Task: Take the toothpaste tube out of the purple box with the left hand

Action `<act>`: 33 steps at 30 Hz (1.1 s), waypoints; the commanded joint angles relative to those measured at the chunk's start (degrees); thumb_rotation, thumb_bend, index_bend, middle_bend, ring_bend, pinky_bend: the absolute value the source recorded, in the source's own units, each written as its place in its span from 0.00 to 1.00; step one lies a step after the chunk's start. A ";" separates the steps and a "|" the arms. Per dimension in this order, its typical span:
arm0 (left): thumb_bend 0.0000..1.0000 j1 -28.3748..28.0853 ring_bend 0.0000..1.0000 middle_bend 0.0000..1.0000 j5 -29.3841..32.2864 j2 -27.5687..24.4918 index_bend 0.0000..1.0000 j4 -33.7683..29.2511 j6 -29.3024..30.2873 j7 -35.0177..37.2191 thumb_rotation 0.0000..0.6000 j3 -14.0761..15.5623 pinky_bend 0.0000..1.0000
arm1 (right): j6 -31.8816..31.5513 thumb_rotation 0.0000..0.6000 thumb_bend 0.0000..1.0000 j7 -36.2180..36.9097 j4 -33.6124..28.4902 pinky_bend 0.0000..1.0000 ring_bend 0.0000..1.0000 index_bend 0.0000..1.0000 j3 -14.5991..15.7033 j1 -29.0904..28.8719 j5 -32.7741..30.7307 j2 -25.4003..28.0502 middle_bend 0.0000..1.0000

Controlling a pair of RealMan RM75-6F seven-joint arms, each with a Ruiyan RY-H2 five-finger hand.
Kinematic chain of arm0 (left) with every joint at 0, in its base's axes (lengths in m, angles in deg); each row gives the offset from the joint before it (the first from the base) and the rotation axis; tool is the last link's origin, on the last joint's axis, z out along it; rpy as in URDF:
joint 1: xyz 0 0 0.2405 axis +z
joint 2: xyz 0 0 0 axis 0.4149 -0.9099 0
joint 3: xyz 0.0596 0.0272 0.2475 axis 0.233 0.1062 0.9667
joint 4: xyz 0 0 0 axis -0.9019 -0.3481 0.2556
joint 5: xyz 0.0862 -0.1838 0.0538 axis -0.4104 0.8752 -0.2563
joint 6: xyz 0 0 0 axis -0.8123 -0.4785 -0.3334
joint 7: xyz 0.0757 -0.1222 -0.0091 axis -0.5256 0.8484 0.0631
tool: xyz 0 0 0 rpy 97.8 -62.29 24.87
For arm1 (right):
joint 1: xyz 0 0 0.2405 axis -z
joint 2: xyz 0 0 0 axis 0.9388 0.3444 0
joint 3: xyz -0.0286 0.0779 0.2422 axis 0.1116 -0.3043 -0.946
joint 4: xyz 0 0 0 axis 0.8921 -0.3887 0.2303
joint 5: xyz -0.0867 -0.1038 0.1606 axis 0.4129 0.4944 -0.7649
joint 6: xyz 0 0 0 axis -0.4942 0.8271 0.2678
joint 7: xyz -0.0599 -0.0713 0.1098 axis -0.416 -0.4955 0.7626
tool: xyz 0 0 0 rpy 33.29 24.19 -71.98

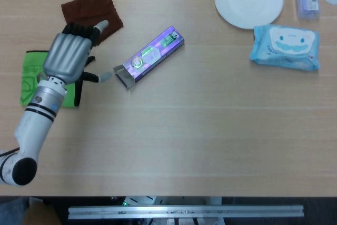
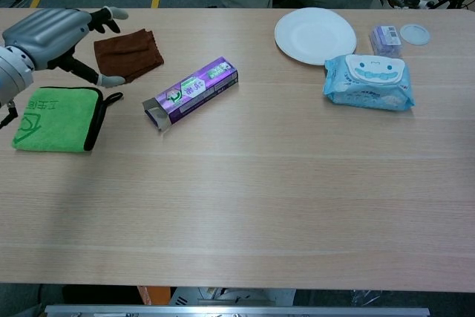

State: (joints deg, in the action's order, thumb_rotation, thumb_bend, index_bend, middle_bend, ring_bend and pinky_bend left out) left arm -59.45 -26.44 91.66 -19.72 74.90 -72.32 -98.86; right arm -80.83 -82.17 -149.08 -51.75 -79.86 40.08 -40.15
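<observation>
The left hand point(image 1: 67, 56) point(image 2: 46, 35) is held above the table on an extended forearm, fingers spread apart, nothing grasped. The right hand is not seen.
</observation>
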 commanded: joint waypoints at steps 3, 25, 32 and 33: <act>0.15 -4.11 0.20 0.18 4.91 5.18 0.05 1.38 -0.33 -8.06 0.76 1.28 0.15 | 0.05 1.00 0.18 0.31 0.27 0.43 0.41 0.38 0.15 0.00 -0.05 -0.05 0.39; 0.15 -12.21 0.20 0.18 20.35 21.85 0.06 14.83 3.34 -20.21 0.55 1.80 0.15 | -0.57 1.00 0.18 2.72 2.70 0.43 0.41 0.38 0.63 0.75 -0.71 -0.14 0.39; 0.15 -13.32 0.20 0.18 22.70 25.88 0.06 19.94 2.82 -20.83 0.55 1.56 0.15 | -1.36 1.00 0.18 3.00 2.76 0.43 0.41 0.38 0.34 1.07 -1.01 -0.03 0.39; 0.15 -13.53 0.20 0.18 23.14 26.45 0.06 20.47 2.61 -21.11 0.55 1.60 0.15 | -1.48 1.00 0.18 3.05 2.89 0.43 0.41 0.38 0.36 1.15 -1.02 -0.02 0.39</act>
State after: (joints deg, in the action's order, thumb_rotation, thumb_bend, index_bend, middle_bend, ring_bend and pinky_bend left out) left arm -72.67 -3.77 117.63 0.29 77.79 -93.11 -97.25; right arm -82.27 -79.15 -146.25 -51.39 -78.75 39.07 -40.18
